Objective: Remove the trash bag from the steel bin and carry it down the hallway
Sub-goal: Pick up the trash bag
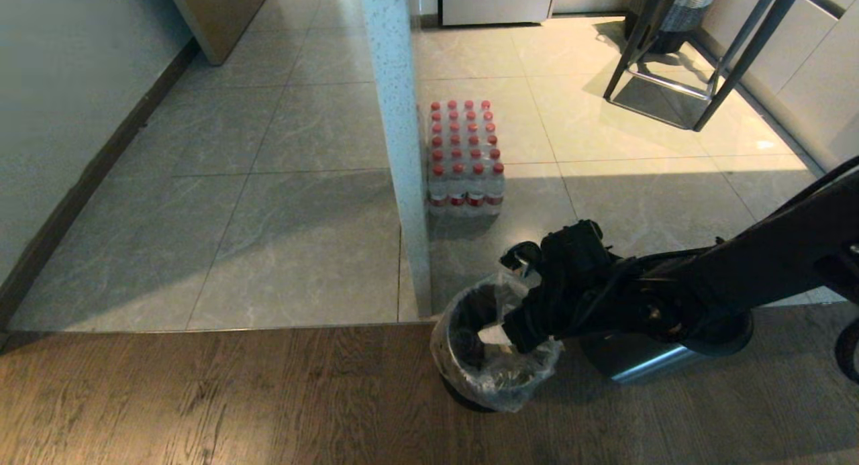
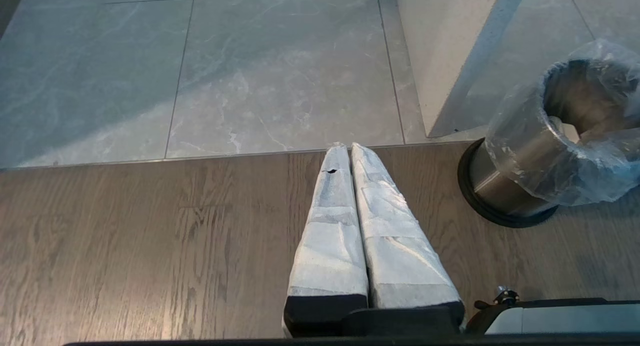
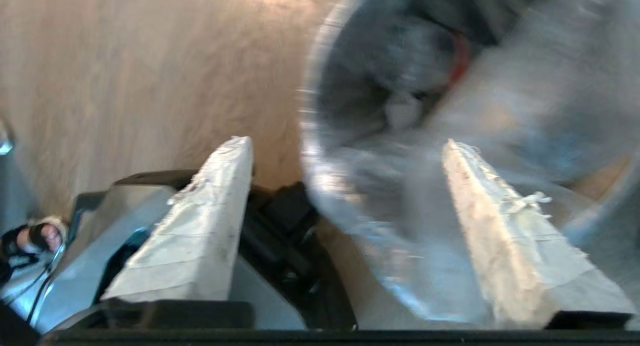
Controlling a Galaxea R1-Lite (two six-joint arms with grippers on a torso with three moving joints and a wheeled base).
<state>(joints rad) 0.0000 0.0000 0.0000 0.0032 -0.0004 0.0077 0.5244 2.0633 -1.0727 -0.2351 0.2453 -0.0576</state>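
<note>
The steel bin (image 1: 463, 392) stands on the wooden floor by the foot of a white wall end, and its brushed wall (image 2: 505, 176) also shows in the left wrist view. The clear trash bag (image 1: 500, 378) lines it and folds over the rim (image 2: 525, 116). My right gripper (image 1: 513, 337) reaches over the bin's near edge. Its jaws (image 3: 346, 142) are open and straddle the bag-covered rim (image 3: 400, 196), one finger outside over the floor, the other over the mouth. A red bit shows inside the bag. My left gripper (image 2: 345, 146) hangs shut over the wood floor, to the left of the bin.
The tiled hallway (image 1: 302, 203) runs ahead on the left, between a grey wall with a dark baseboard and the white wall end (image 1: 399, 149). A shrink-wrapped pack of red-capped bottles (image 1: 465, 160) stands behind the bin. Dark stool legs (image 1: 678, 69) stand at the far right.
</note>
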